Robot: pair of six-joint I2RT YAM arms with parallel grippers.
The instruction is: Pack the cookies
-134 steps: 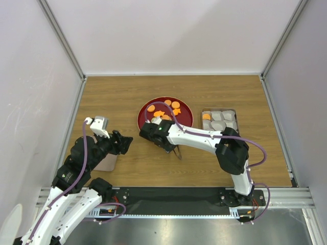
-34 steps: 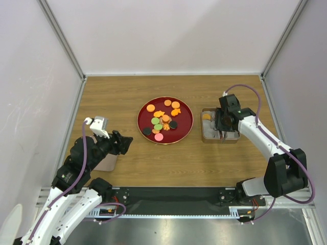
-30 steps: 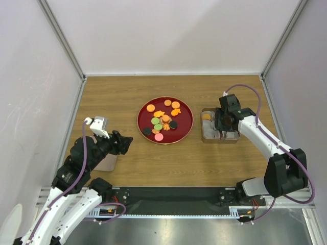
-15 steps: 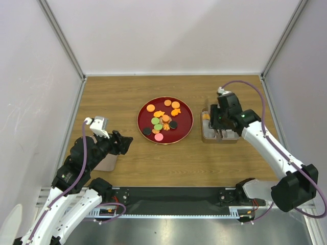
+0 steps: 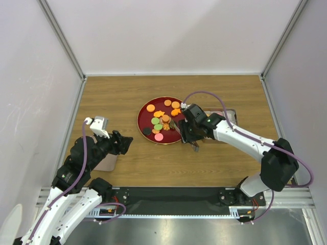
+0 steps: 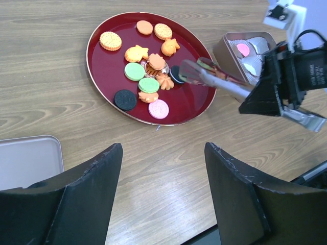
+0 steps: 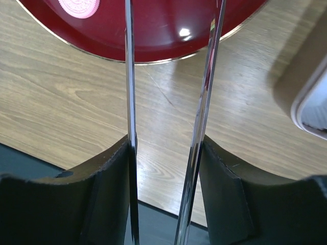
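Looking at the upper centre of my left wrist view, I am seeing the cookies (image 6: pixel 149 84): small flat pieces, ridged orange rounds, smooth green, embossed pink, black, some fish-like, sitting on the glossy dark-red plate (image 6: pixel 107 66). The right gripper (image 7: pixel 166 153) is clamping thin shiny metal tongs (image 6: pixel 219 84); the left gripper (image 6: pixel 162 168) is hanging spread, holding nothing.

The wooden table (image 5: pixel 112 97) bears a red plate (image 5: pixel 144 119), a metal tin (image 6: pixel 223 55) and a flat grey tray (image 6: pixel 28 161).
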